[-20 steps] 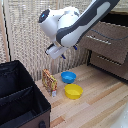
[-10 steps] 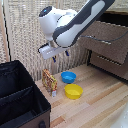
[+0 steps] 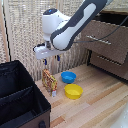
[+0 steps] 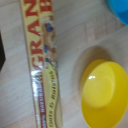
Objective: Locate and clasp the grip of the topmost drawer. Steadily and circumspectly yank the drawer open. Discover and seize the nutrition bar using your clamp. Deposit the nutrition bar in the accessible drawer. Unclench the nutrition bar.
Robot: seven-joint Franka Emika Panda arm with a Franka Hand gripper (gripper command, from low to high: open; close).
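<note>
Hovering above the nutrition bar [image 3: 49, 81], the hand [image 3: 51, 60] is hanging from the bulky white arm [image 3: 70, 27] with its two dark fingers [image 3: 46, 61] pointing down and standing apart, nothing between them. The bar is standing upright on the pale wood desk [image 3: 95, 107], directly below the hand and not touching it; the fingertips are ending well above its top edge. In the wrist view the bar [image 4: 44, 70] is filling one side of the picture lengthwise, its orange, yellow and red wrapper showing large red letters, and neither finger is appearing in that view. A yellow bowl [image 3: 73, 91] is sitting near the bar, below the hand and off toward the exterior view's right; in the wrist view it [image 4: 104, 92] is lying just beside the bar without touching it. A blue bowl [image 3: 68, 77] is sitting just behind the yellow one, and only its rim [image 4: 120, 11] is showing at a corner of the wrist view. The topmost drawer [image 3: 102, 40] of the dark dresser is well apart from the hand, toward the exterior view's right and about level with it; its grey-brown front is appearing pulled out, jutting past the alike drawer [image 3: 112, 65] beneath it. A black bin [image 3: 20, 100] is standing on the other side of the bar, below the hand toward the exterior view's left.
</note>
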